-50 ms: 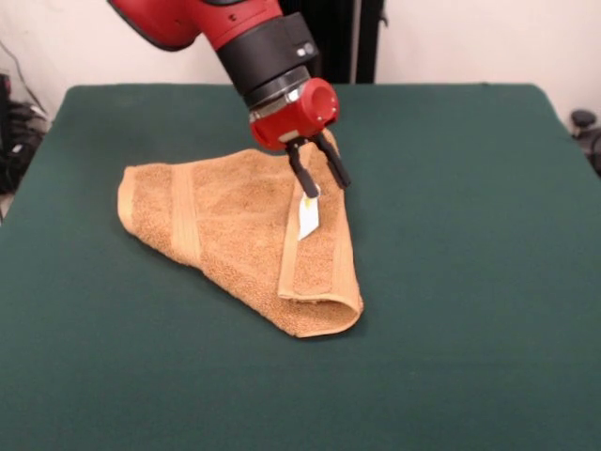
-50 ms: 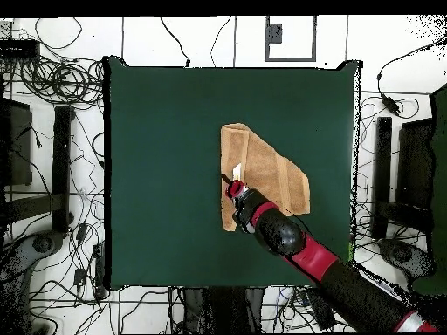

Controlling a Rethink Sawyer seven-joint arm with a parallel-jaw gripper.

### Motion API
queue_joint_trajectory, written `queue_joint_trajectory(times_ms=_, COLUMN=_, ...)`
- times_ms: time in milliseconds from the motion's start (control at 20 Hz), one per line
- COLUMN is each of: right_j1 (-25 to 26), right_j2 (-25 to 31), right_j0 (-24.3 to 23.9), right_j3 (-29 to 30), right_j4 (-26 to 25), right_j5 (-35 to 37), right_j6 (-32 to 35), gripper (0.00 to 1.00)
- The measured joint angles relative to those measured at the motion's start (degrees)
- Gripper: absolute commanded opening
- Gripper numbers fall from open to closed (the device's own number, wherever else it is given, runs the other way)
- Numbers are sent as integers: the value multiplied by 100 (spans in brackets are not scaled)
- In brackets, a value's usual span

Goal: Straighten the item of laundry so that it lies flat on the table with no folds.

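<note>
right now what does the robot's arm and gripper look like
The arm has glossy red shells and a black cylindrical wrist section with a silver ring below it. Under that sits a rounded red housing with a small dark round mark on its side. The gripper has two thin black fingers. From overhead the arm shows alternating red and black segments. No loose cables show on it.
</note>
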Motion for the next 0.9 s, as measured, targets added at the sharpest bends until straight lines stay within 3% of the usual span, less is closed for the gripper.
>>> queue_joint_trajectory(times_ms=900, right_j1=-132, right_j2=0, right_j0=-12, right_j3=-2, right_j4=-16, right_j5=140, right_j6=0, gripper=100)
